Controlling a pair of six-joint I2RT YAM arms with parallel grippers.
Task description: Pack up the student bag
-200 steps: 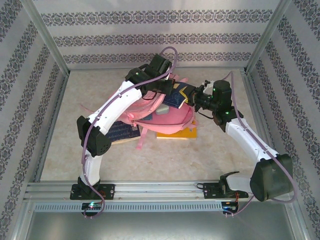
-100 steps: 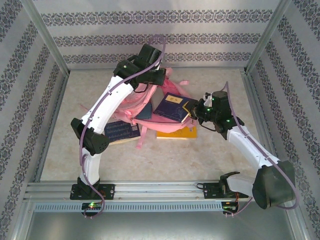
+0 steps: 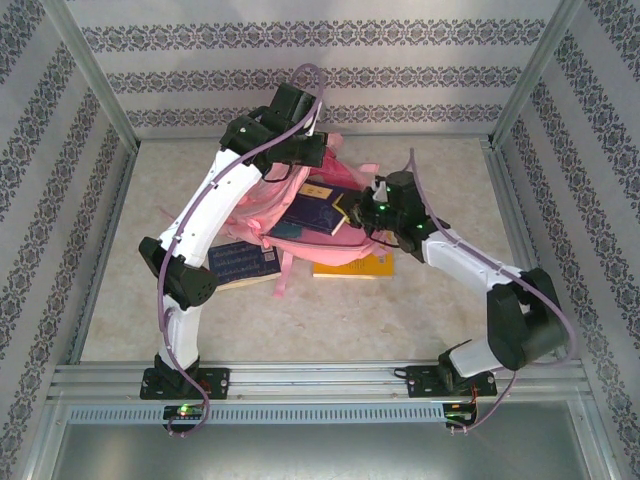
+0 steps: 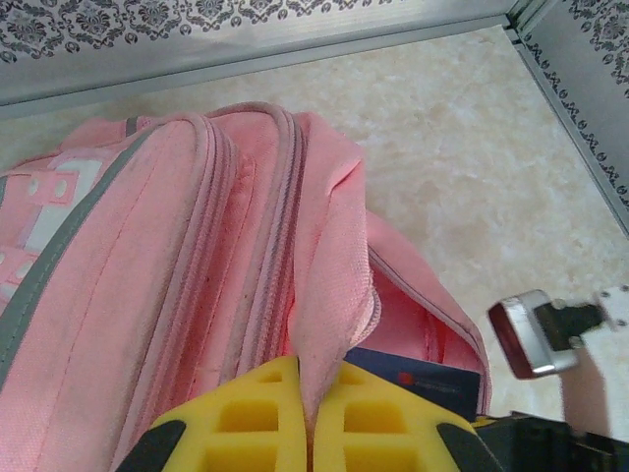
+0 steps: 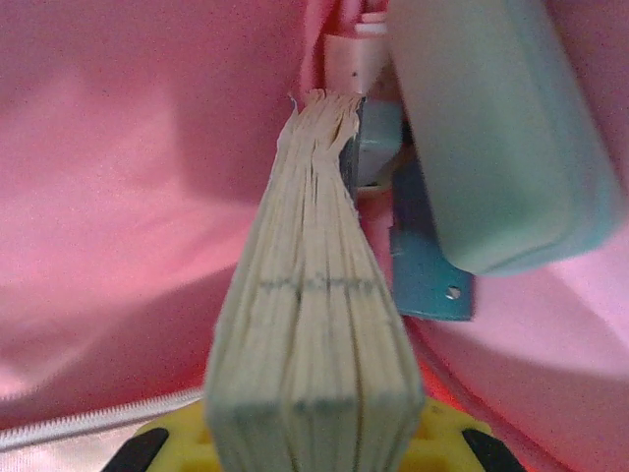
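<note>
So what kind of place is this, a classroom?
Probably not; it looks like a robot test booth. A left arm and right arm are bolted to a metal rail. A metal frame and patterned wall panels box in the table, with a pink student bag on it.

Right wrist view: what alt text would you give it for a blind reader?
A thick book, seen page-edge on, is clamped in the right end effector and points into the pink student bag. A pale green case sits inside, upper right.
</note>
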